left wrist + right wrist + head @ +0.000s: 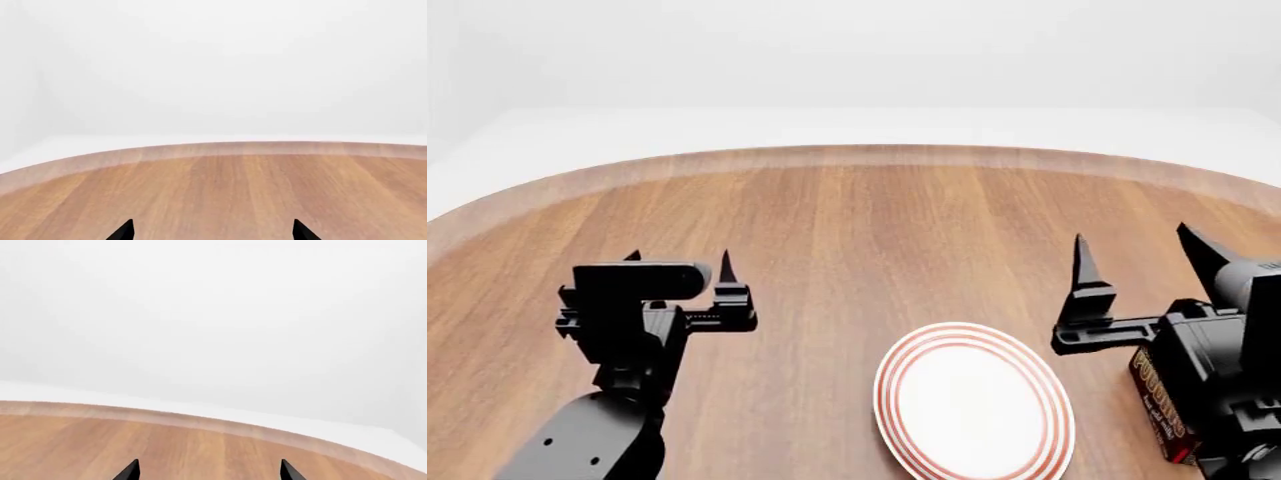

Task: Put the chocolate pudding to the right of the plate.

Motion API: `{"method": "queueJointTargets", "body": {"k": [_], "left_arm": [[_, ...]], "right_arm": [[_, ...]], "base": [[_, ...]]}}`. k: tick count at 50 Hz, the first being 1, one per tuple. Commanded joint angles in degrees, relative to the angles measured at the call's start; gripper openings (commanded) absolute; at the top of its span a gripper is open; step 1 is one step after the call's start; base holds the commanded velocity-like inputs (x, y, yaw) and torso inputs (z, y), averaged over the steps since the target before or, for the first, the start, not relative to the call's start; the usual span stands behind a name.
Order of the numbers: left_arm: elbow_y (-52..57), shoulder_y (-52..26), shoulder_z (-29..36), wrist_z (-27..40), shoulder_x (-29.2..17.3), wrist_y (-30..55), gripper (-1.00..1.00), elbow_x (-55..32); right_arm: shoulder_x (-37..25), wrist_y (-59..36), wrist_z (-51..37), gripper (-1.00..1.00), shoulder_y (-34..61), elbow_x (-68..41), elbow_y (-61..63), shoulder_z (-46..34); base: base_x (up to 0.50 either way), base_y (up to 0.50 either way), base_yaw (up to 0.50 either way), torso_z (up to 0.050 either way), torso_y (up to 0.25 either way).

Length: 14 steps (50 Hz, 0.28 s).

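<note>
1. I see the plate (972, 402) near the front edge of the round wooden table (854, 230).
2. The chocolate pudding (1160, 402) lies just right of the plate, partly hidden under my right arm.
3. My right gripper (1134, 258) hangs above it, fingers apart, holding nothing.
4. My left gripper (681, 262) hovers well left of the plate, its 2 fingers spread and empty.
</note>
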<state>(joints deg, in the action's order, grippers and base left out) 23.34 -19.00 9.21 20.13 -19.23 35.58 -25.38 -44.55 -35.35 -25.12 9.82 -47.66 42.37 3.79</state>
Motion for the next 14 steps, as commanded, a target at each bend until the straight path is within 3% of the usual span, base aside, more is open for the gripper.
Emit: {"method": "queueJointTargets", "body": {"k": [1, 14], "left_arm": [[0.93, -0.36, 0.17, 0.33, -0.19, 0.43, 1.00, -0.35], [0.66, -0.38, 0.42, 0.38, -0.30, 0.13, 1.00, -0.46]], "right_arm": [[1.86, 2.40, 0.59, 1.00, -0.19, 4.35, 2.99, -3.86], [2.39, 3.26, 1.76, 1.00, 0.39, 5.66, 2.06, -5.65]], "base": [[0.00, 0.00, 0.00, 0.000, 0.000], [0.00, 0.00, 0.00, 0.000, 0.000]]}}
